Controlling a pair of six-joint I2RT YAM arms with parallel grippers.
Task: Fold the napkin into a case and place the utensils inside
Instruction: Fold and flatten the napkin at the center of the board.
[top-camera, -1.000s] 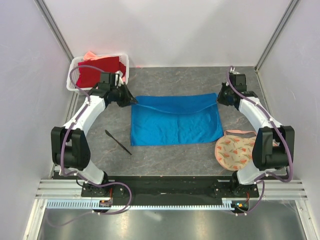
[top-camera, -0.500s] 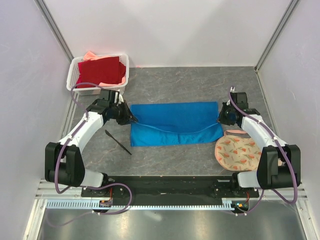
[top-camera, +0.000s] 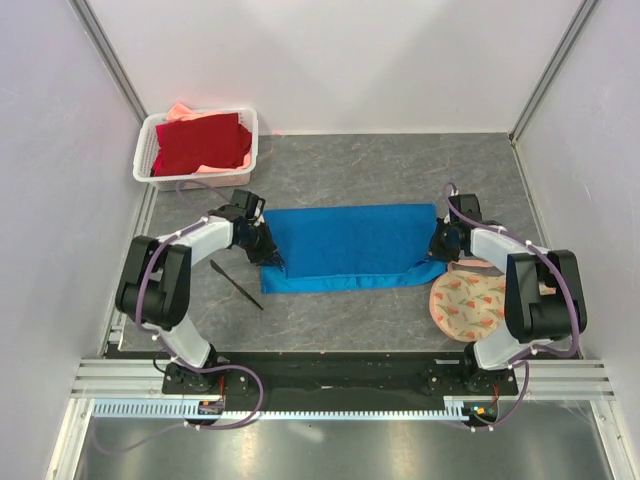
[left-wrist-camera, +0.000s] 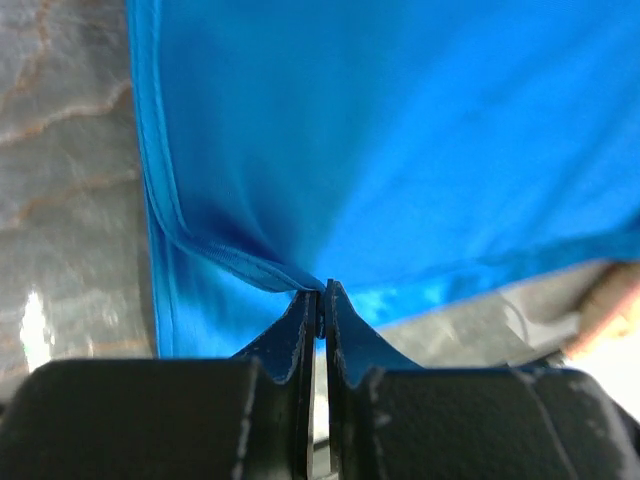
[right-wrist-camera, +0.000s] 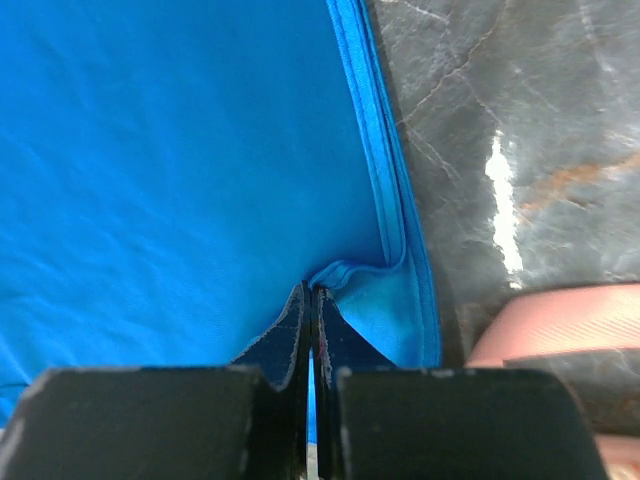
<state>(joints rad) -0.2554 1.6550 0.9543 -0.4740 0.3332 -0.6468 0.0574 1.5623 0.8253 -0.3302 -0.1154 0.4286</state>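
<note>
A grey marbled worktop (top-camera: 350, 165) sits inside pale walls, the two arm bases bolted along its near edge. Nearest on the right lies a round peach floral mat (top-camera: 468, 305); nearest on the left a single black utensil (top-camera: 236, 284) lies flat and slanted on the bare stone, apart from the cloth. Between them, across the middle, the blue napkin (top-camera: 345, 240) is spread out with one layer folded over the other, and a narrow strip of the lower layer shows along its near side. The left end effector (left-wrist-camera: 322, 290) is low at the napkin's left end, its fingers closed tight on the hem of the upper layer, which puckers into a small ridge at the tips. The right end effector (right-wrist-camera: 312, 290) is at the right end, just beside the mat, its fingers likewise pinched together on the bunched hem there. In the far left corner stands a white plastic basket (top-camera: 150, 150) holding a dark red cloth (top-camera: 200, 142).
</note>
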